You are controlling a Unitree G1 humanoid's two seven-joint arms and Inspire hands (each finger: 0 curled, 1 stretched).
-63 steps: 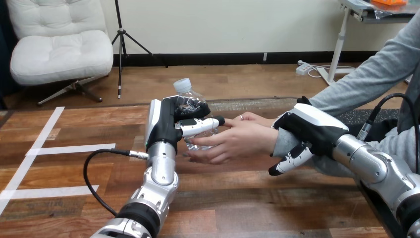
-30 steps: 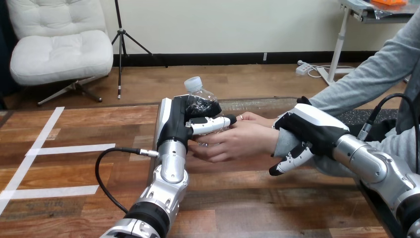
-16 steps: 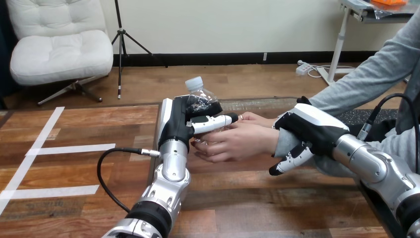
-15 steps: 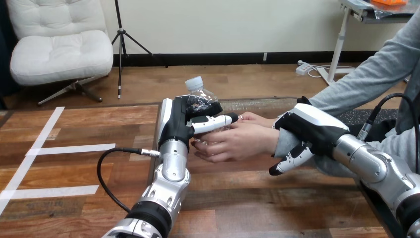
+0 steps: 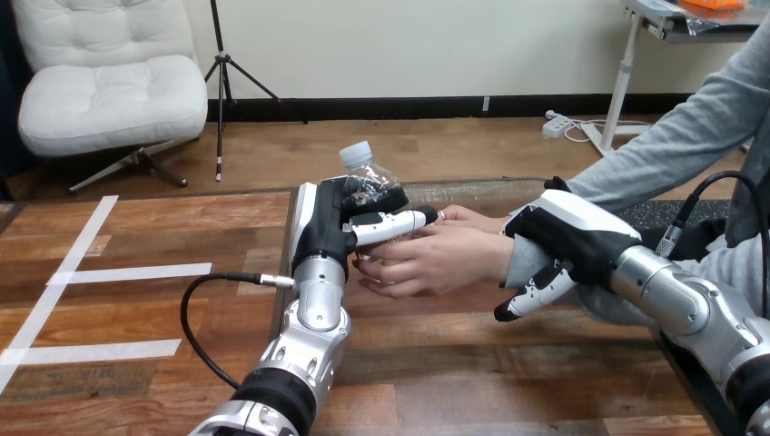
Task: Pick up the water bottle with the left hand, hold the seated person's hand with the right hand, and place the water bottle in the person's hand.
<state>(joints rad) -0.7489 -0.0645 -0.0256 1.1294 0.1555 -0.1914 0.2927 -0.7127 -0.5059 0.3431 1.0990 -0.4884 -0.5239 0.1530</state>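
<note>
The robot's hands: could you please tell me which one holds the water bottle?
The left hand, its fingers curled round the water bottle; the right hand holds nothing, just over the person's sleeve.

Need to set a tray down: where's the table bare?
Bare: the table at left, around the white tape lines, and the near strip right of the left arm. Crowded: the middle, where left hand, water bottle and the person's hand meet.

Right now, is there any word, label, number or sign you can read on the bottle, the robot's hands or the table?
None can be read.
The clear plastic water bottle with a white cap, held in the left hand, shows no legible label.
The white tape strips on the wooden table carry no writing.
</note>
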